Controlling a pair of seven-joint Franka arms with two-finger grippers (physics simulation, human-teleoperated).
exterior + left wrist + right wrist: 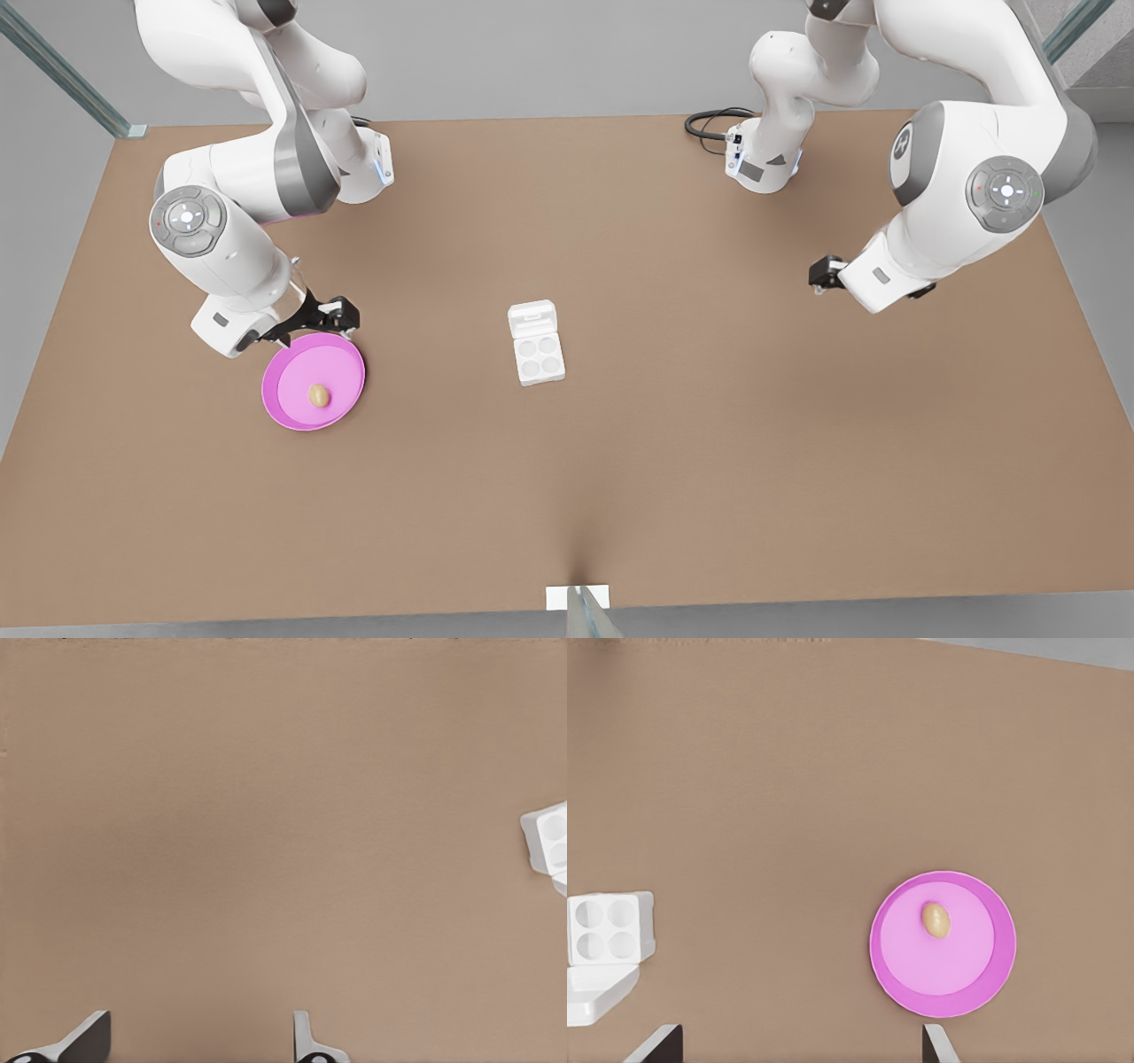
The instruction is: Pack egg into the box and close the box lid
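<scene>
Right gripper sits at the left of the front view, just above the upper rim of the pink plate. Its two dark fingers stand wide apart, nothing between them. In the right wrist view the plate shows whole, a round magenta dish with a paler centre.

The egg lies on the plate, a little below centre in the front view. Small, tan-brown, oval, smooth, with a pale sheen on one side. In the right wrist view the egg rests toward the plate's far part, clear of the rim.

The box stands at mid-frame of the front view, well apart from the plate, on the brown worktop. White, rectangular, four round wells in two rows, all bare. The box lid lies open and flat on the upper side of the tray, joined along the shared edge, with a small raised rim. In the right wrist view the box and the box lid show at the lower left.

Left gripper hangs at the right of the front view, well apart from the box, over bare worktop; this arm waits. Its fingers are spread wide and hold nothing. A corner of the box shows at the right edge of the left wrist view.
</scene>
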